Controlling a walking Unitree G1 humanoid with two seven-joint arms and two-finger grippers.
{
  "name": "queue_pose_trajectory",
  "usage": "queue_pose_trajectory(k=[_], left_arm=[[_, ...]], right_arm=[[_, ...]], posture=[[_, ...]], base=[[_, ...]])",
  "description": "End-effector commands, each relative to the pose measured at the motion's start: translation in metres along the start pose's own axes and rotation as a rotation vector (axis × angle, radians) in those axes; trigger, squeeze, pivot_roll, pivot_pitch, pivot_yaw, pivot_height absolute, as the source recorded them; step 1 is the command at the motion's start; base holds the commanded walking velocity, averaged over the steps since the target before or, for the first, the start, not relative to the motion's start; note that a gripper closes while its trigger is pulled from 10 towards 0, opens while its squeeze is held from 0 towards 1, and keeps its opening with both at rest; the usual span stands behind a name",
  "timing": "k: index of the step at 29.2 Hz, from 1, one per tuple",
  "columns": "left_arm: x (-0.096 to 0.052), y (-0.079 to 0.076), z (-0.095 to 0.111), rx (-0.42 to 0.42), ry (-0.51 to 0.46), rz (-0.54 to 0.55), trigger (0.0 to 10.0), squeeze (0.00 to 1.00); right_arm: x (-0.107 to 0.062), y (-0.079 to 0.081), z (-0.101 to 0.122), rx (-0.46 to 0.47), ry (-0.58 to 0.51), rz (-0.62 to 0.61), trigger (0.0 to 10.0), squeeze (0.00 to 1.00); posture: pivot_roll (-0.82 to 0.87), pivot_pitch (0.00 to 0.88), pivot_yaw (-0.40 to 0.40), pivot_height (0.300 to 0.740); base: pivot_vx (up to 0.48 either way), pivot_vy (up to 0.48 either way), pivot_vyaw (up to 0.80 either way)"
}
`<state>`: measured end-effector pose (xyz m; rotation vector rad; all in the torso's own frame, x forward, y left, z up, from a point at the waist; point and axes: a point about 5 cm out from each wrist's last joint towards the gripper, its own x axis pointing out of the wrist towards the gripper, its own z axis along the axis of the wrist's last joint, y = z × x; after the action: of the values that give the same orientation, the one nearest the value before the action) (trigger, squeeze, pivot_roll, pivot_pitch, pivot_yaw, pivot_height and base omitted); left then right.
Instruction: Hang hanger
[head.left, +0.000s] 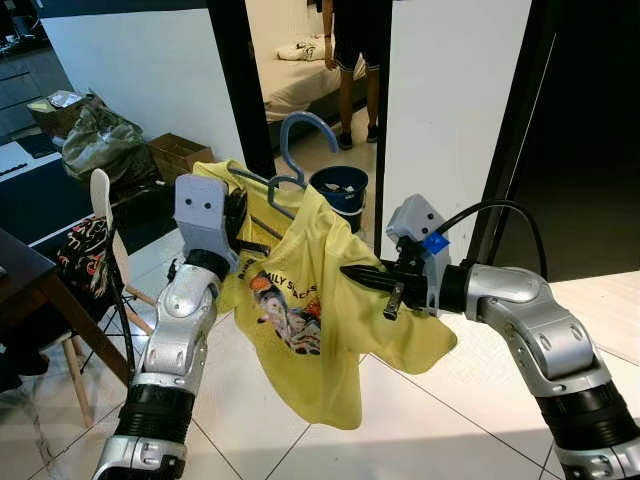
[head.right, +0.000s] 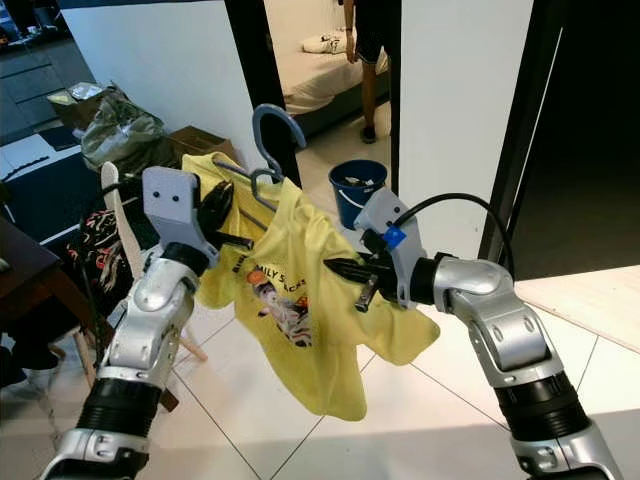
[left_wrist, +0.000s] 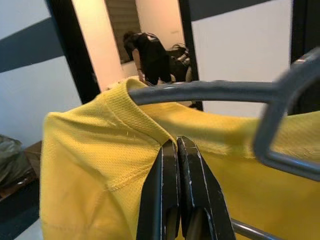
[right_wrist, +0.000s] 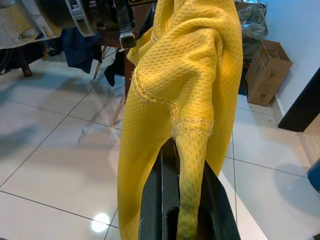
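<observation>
A yellow printed T-shirt hangs on a blue-grey hanger held up between my two arms, with the hook standing upright above the collar. My left gripper is shut on the shirt's shoulder seam just under the hanger's bar; in the left wrist view its fingers press together on the fabric. My right gripper is shut on the other side, with a fold of yellow sleeve between its fingers. The shirt's hem dangles above the tiled floor.
Ahead is a doorway where a person stands by a bed. A blue bucket sits on the floor just behind the shirt. A white wall panel stands to the right. At the left are a chair, a dark table, a cardboard box and a bag.
</observation>
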<state>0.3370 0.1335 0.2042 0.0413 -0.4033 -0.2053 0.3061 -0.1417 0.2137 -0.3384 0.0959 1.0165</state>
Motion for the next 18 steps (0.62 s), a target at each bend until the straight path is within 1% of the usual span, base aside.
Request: queue_pose_trajectory(k=[1, 4, 6, 8, 9, 10, 12, 13, 14, 17, 18], left_arm=[[-0.002, -0.006, 0.002, -0.007, -0.006, -0.037, 0.0, 0.00], [-0.002, -0.008, 0.002, -0.009, -0.005, -0.057, 0.0, 0.00], [-0.004, -0.014, 0.003, -0.032, -0.004, -0.119, 0.0, 0.00], [-0.004, -0.014, 0.003, -0.032, -0.004, -0.119, 0.0, 0.00], [-0.006, -0.016, 0.003, -0.040, -0.001, -0.154, 0.0, 0.00], [-0.006, -0.016, 0.003, -0.040, -0.001, -0.154, 0.0, 0.00], [-0.011, -0.018, 0.004, -0.044, 0.009, -0.213, 0.0, 0.00], [-0.011, -0.018, 0.004, -0.044, 0.009, -0.213, 0.0, 0.00], [-0.015, -0.016, 0.004, -0.027, 0.025, -0.252, 1.1, 0.00], [-0.016, -0.016, 0.004, -0.019, 0.031, -0.264, 1.1, 0.00], [-0.018, -0.015, 0.003, -0.008, 0.045, -0.289, 2.4, 0.00]], right_arm=[[0.005, 0.003, 0.002, -0.008, -0.012, 0.021, 0.0, 0.00], [0.005, 0.003, 0.002, -0.009, -0.008, 0.021, 0.0, 0.00], [0.005, 0.002, -0.001, -0.020, 0.015, 0.018, 0.0, 0.00], [0.005, 0.002, -0.001, -0.020, 0.015, 0.018, 0.0, 0.00], [0.005, 0.002, -0.003, -0.026, 0.026, 0.016, 0.0, 0.00], [0.005, 0.002, -0.003, -0.026, 0.026, 0.016, 0.0, 0.00], [0.004, 0.001, -0.005, -0.034, 0.041, 0.015, 0.0, 0.00], [0.004, 0.001, -0.005, -0.034, 0.041, 0.015, 0.0, 0.00], [0.003, 0.000, -0.006, -0.040, 0.051, 0.014, 0.0, 0.00], [0.003, 0.000, -0.007, -0.042, 0.053, 0.014, 0.0, 0.00], [0.003, 0.000, -0.007, -0.047, 0.058, 0.014, 0.0, 0.00]], posture=[[-0.06, 0.000, 0.115, 0.740], [-0.06, 0.000, 0.112, 0.740], [-0.06, 0.000, 0.110, 0.740], [-0.06, 0.000, 0.110, 0.740], [-0.06, 0.000, 0.107, 0.740], [-0.06, 0.000, 0.107, 0.740], [-0.06, 0.000, 0.105, 0.740], [-0.06, 0.000, 0.105, 0.740], [-0.06, 0.000, 0.105, 0.740], [-0.06, 0.000, 0.105, 0.740], [-0.05, 0.000, 0.102, 0.740]], base=[[0.000, 0.000, 0.00], [0.000, 0.000, 0.00], [0.000, 0.000, 0.00], [0.000, 0.000, 0.00], [0.000, 0.000, 0.00], [0.000, 0.000, 0.00], [0.000, 0.000, 0.00], [0.000, 0.000, 0.00], [0.000, 0.000, 0.00], [0.000, 0.000, 0.00], [0.000, 0.000, 0.00]])
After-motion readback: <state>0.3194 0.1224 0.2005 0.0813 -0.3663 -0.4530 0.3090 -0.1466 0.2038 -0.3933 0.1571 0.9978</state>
